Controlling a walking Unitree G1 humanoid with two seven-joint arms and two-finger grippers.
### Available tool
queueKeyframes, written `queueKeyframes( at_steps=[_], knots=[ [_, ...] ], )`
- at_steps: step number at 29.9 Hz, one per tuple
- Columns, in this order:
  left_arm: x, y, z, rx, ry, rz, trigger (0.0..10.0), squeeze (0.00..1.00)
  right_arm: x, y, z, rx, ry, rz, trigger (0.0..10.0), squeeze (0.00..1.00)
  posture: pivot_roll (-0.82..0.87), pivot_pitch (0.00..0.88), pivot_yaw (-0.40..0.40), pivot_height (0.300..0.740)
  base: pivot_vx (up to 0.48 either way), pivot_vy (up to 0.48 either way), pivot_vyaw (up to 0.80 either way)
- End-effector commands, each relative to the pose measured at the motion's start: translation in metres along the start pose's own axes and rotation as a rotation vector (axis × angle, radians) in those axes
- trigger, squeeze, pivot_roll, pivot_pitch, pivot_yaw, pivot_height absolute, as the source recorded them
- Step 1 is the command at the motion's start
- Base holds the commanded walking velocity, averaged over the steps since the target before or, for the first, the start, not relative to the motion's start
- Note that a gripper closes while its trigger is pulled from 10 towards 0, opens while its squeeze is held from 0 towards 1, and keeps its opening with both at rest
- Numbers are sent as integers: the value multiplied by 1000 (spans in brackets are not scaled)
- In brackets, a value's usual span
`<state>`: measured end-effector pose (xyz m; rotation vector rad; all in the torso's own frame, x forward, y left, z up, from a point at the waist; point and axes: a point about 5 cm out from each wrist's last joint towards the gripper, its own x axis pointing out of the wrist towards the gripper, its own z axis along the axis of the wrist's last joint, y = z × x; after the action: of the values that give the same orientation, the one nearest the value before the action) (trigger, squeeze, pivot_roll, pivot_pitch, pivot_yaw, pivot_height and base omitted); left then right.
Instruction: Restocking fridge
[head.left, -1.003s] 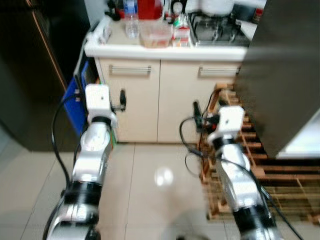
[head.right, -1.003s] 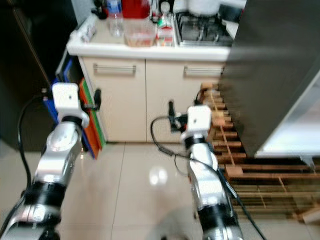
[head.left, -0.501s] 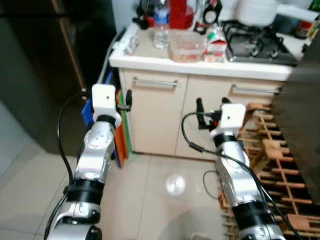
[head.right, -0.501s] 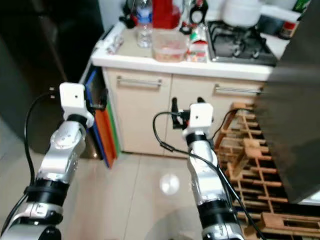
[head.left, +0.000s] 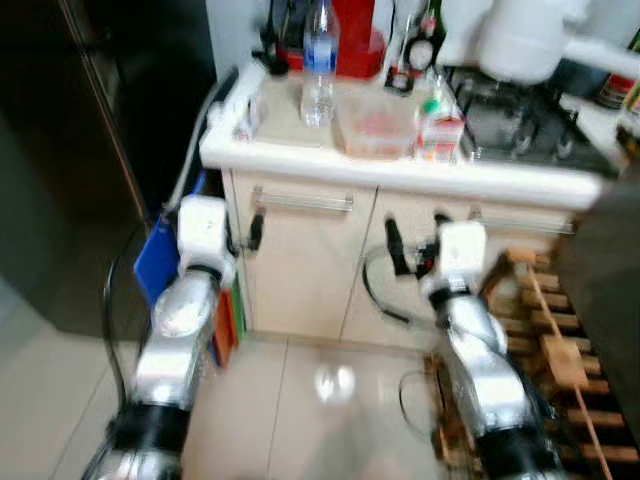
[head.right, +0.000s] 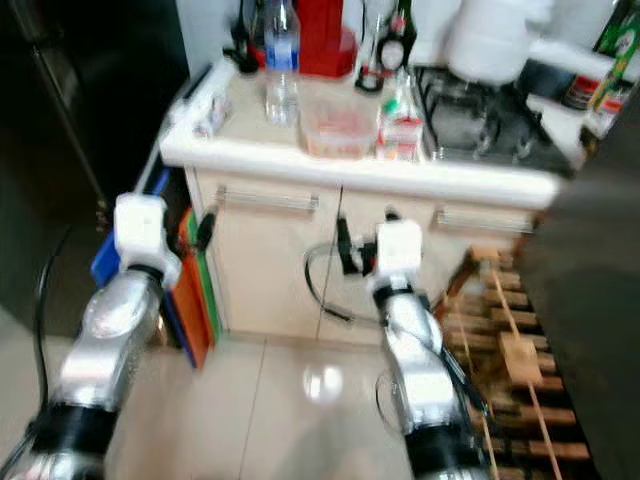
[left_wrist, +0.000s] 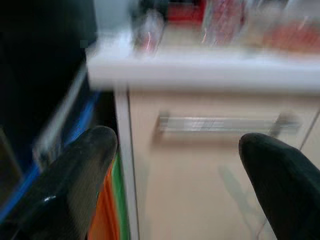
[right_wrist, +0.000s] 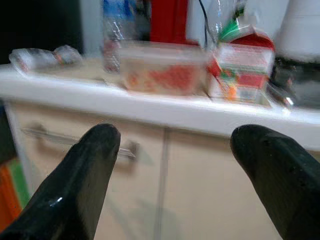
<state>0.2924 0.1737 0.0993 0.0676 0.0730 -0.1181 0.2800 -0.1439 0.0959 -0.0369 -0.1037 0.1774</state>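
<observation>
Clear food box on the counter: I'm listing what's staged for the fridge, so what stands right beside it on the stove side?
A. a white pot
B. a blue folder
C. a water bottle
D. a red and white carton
D: the carton stands close against the box on the side toward the stove, while the water bottle is on the box's other side.

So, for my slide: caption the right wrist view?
Open right hand faces counter holding food container and carton.
</observation>
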Motion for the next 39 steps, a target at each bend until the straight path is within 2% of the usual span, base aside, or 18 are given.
queueKeyframes(
  at_steps=[1,4,6,7,10,14,17,19,21,24,27,28,34,39],
  knots=[
    [-7,-13,-2,-10,22,-108,10000,0,-14,-11,-6,-11,37,-7,10000,0,7,0,-46,740,480,0,0],
    [-10,-18,-3,-13,30,-146,10000,0,-19,-14,-10,-20,52,-22,10000,0,-2,0,-40,740,480,0,0],
    [-6,-25,8,-9,-4,-159,10000,0,-19,-16,-7,-23,39,-48,10000,0,-15,0,-29,740,0,0,0],
    [0,-31,23,-2,-68,-168,10000,0,-15,-14,-1,-15,13,-56,10000,0,-24,0,-20,740,0,0,0],
    [5,-38,40,17,-147,-188,10000,0,-9,-10,6,-17,-22,-49,10000,0,-35,0,-11,740,0,0,0],
    [7,-40,44,-4,-151,-200,10000,0,-5,-5,11,-22,-40,-33,10000,0,-48,0,-1,740,0,0,0],
    [11,-42,44,-13,-145,-194,10000,0,4,-6,16,-16,-58,-59,10000,0,-55,0,7,740,0,0,0],
    [13,-43,53,-16,-192,-184,10000,0,10,-10,30,-41,-125,-101,10000,0,-52,0,7,740,0,0,0],
    [15,-43,66,27,-256,-176,10000,0,17,-16,47,-55,-192,-140,10000,0,-52,0,8,740,0,0,0],
    [23,-39,75,1,-265,-150,10000,0,24,-17,55,-56,-212,-138,10000,0,-46,0,4,740,0,0,0],
    [30,-36,81,0,-264,-124,10000,0,27,-18,56,-58,-213,-132,10000,0,-44,0,3,740,461,0,0],
    [34,-36,89,-14,-288,-128,10000,0,30,-18,58,-61,-218,-131,10000,0,-40,0,-1,740,480,0,0],
    [30,-44,106,58,-396,-168,10000,0,35,-17,67,-76,-258,-138,10000,0,-43,0,-2,740,480,0,0],
    [25,-50,114,50,-460,-180,10000,0,37,-15,78,-109,-316,-140,10000,0,-42,0,-9,740,480,0,0]
  ],
)
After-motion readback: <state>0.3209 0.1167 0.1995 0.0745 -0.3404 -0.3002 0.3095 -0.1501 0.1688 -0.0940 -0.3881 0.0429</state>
